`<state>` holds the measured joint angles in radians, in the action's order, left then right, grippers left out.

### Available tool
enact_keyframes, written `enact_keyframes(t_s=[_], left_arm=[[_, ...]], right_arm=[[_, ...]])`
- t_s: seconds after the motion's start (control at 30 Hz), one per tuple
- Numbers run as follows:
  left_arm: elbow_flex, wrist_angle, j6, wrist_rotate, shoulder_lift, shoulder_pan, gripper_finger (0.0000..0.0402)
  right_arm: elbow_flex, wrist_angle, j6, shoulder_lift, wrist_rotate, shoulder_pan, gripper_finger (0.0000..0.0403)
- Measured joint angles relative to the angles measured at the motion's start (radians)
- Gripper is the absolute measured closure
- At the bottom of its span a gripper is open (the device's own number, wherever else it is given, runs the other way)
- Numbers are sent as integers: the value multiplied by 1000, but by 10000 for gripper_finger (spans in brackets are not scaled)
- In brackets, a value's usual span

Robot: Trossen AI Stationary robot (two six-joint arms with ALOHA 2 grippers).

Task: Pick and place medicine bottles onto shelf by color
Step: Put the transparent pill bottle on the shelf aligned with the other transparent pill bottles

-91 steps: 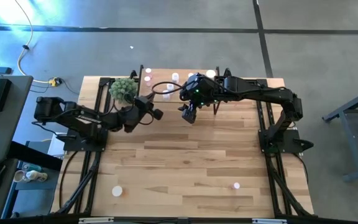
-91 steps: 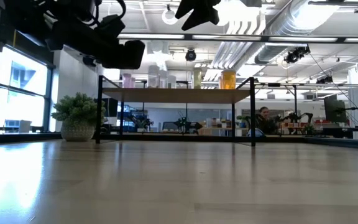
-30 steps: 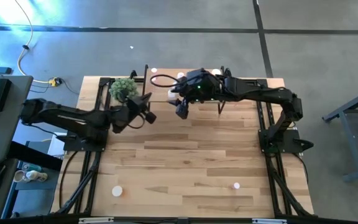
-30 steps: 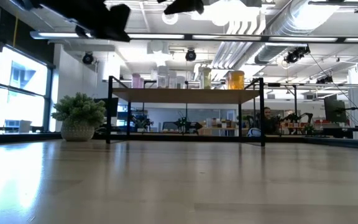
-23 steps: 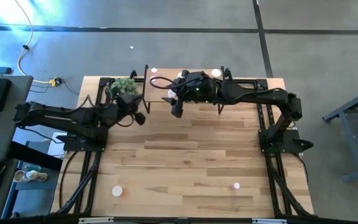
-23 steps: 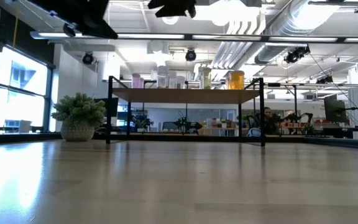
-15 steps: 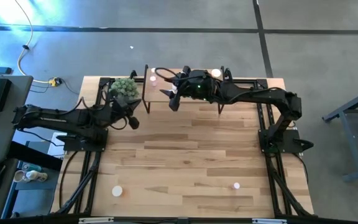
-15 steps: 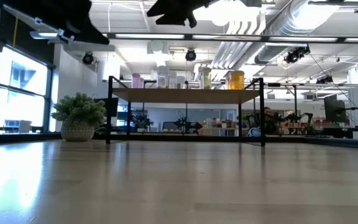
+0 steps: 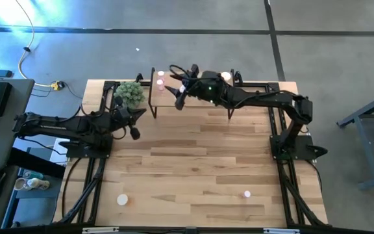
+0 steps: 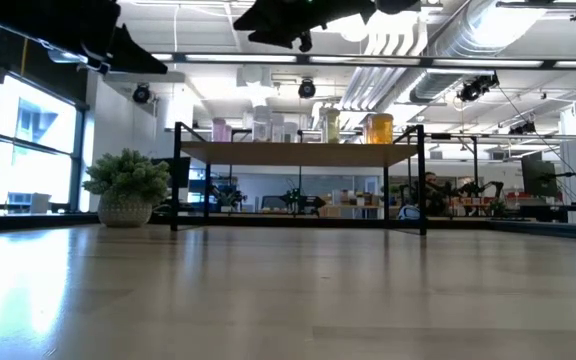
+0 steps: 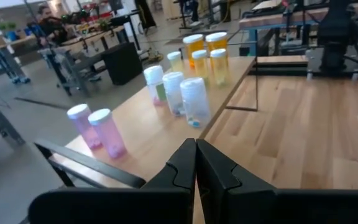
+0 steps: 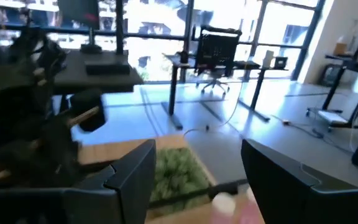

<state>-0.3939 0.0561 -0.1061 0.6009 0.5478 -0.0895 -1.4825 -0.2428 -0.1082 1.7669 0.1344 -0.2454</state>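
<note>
While the bottles (image 11: 194, 101) stood grouped by color on the shelf (image 9: 163, 97), the right gripper (image 9: 180, 99) hovered above it, fingers apart and empty. The left gripper (image 11: 196, 163), pressed together, waited beside the shelf. They looked light, stiff and smooth, so a grip across the body under the cap seemed safest.

Wooden tabletop (image 9: 193, 162) carrying a low shelf, a plant and two stray bottles.

In the high view the shelf (image 11: 160, 134), with a light wooden top and thin black legs, stands along the table's 12 o'clock edge, and a potted plant (image 9: 129, 93) sits just beside it toward 11 o'clock. On the shelf top stand white-capped medicine bottles in colour groups: two pink bottles (image 11: 98, 129), three whitish bottles (image 11: 178, 94), three yellow-green bottles (image 11: 199, 64) and two orange bottles (image 11: 204, 45). On the bare planks, one white-capped bottle (image 9: 122, 200) stands near 7 o'clock and a pink-topped bottle (image 9: 247, 194) near 5 o'clock, well apart.
</note>
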Motion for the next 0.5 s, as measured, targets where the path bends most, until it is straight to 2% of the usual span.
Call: enact_keyframes(t_s=[0.13,0.23,0.4,0.5], left_arm=[[0,0,-3,-14,-7,0,401],[0,1,-14,-14,-6,-1,401],[0,3,-28,-14,-5,-2,401],[0,5,-28,-14,-5,-2,401]], right_arm=[[-101,59,46,23,-21,-40,174],[-209,182,79,48,-64,-68,174],[-348,449,131,93,-67,-79,174],[-391,555,89,132,-68,-59,174]])
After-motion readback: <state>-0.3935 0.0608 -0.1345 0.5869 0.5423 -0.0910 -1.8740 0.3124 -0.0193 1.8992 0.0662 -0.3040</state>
